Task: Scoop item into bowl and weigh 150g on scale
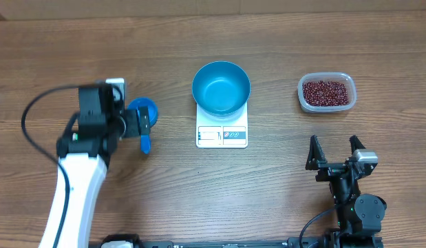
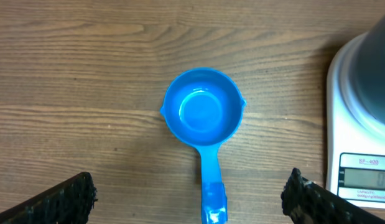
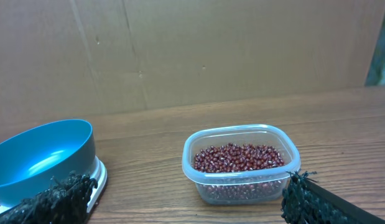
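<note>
- Beans (image 1: 327,91), the small dark red-brown material to be weighed, all lie in a loose heap inside the clear tub (image 1: 300,93) at the right end of the row on the wooden table (image 1: 268,193); none are visible in the bowl or on the table.
- Left gripper (image 2: 191,185): hangs over the blue scoop (image 1: 145,114), jaws spread wide. In the left wrist view its two dark fingers (image 2: 68,199) stand well apart on either side of the scoop's handle and touch nothing.
- Scoop: lies flat on the table just left of the scale, its round cup empty. The handle points away from the cup and runs between the left gripper's fingers.
- Bowl (image 1: 221,86): bright blue, round and deep, upright on the scale's platform and empty.
- Scale (image 1: 221,136): white and flat, at the centre of the table. Its display and blue-marked label strip show along the near edge, clear of the bowl.
- Tub: rounded-rectangular, upright, well to the right of the bowl and apart from it.
- Right gripper (image 1: 333,148): near the front edge of the table, on the near side of the tub, jaws fully apart and holding nothing. The right wrist view looks between its fingers (image 3: 55,196) at the tub, with the bowl to the left.
</note>
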